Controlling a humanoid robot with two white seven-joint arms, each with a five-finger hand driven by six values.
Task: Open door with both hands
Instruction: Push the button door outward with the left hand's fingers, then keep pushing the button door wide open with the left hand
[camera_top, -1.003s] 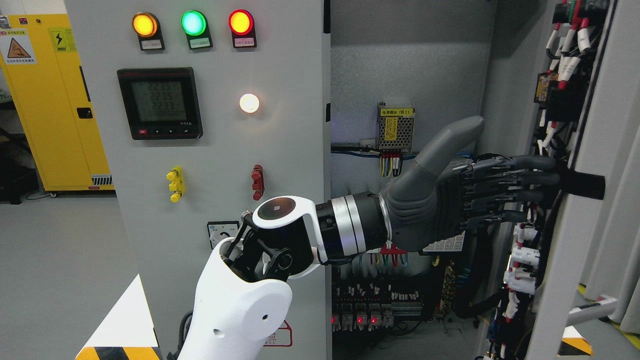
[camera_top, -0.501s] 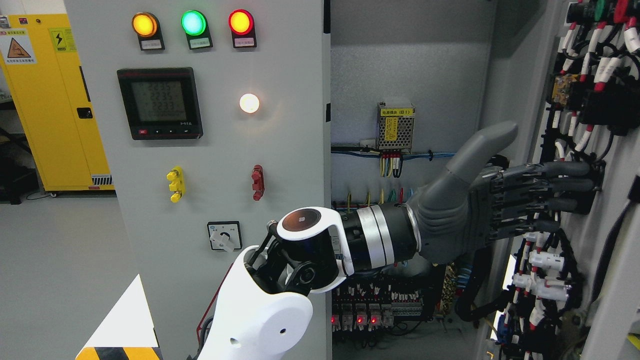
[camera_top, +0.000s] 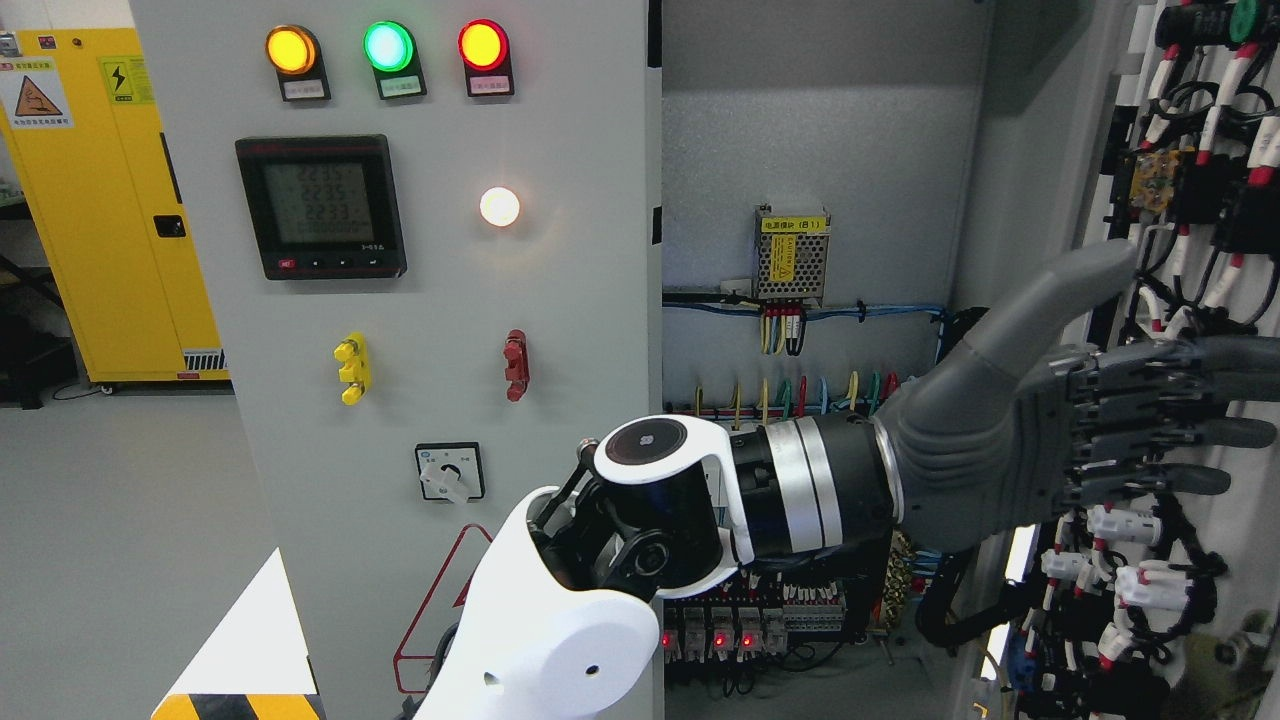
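The grey cabinet's right door stands swung wide, its inner face full of red-and-white wired parts at the picture's right edge. My left hand, dark grey on a white arm from the lower left, reaches across to it. Its fingers are stretched out flat against the door's inner side and the thumb points up; it grasps nothing. The left door is closed, carrying three lamps, a meter and a rotary switch. My right arm does not show.
Inside the open cabinet are a small power supply, coloured wires and terminal blocks with red lights. A yellow safety cabinet stands at the far left on a grey floor.
My left hand has moved right and a little down, staying flat on the right door. The door has swung further open toward the picture's right edge.
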